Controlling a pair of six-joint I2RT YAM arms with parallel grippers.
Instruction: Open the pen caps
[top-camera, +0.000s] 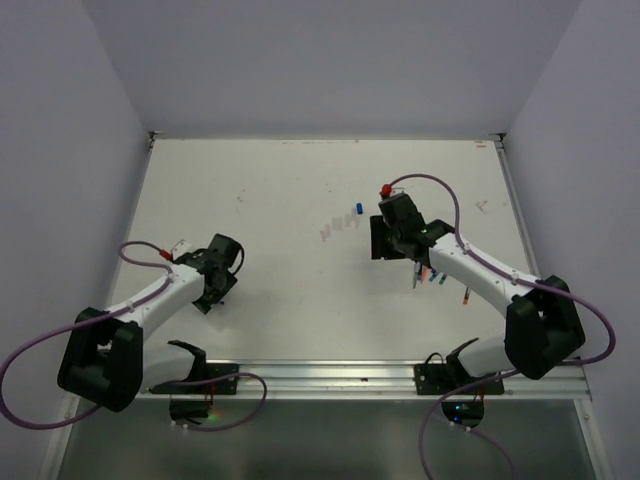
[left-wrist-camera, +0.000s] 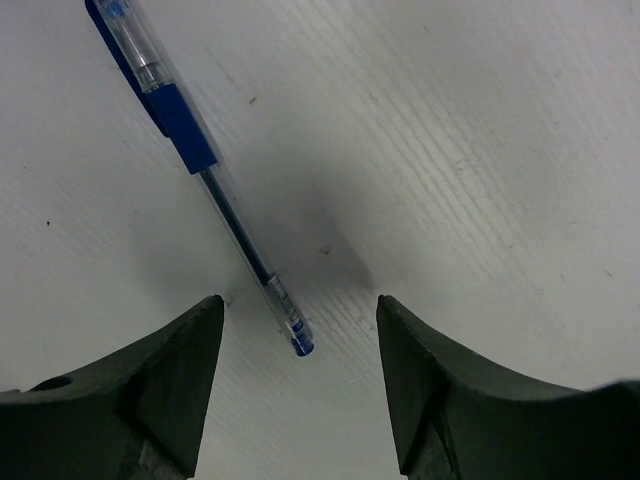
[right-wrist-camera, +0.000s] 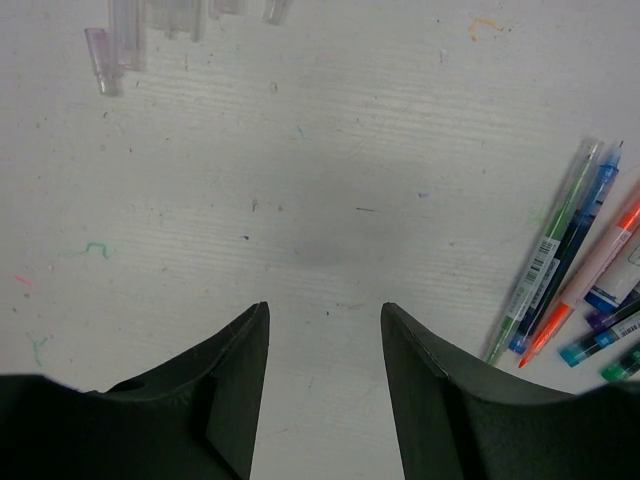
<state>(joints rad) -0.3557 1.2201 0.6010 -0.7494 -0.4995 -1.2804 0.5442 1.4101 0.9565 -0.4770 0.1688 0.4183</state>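
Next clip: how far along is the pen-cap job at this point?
Done: clear caps and a blue cap lie loose on the table, with pens gathered beside the right claw. In hand: nothing; both claws are open, the left claw low over a blue pen. Left: likely that pen, though its cap end is cut off.

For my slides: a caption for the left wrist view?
Left gripper open over the white table, a blue pen lying diagonally, one end seen between its fingers.

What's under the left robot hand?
A blue pen lies on the white table, one end between the fingers of the open left gripper. What lies beneath the fingers themselves is covered.
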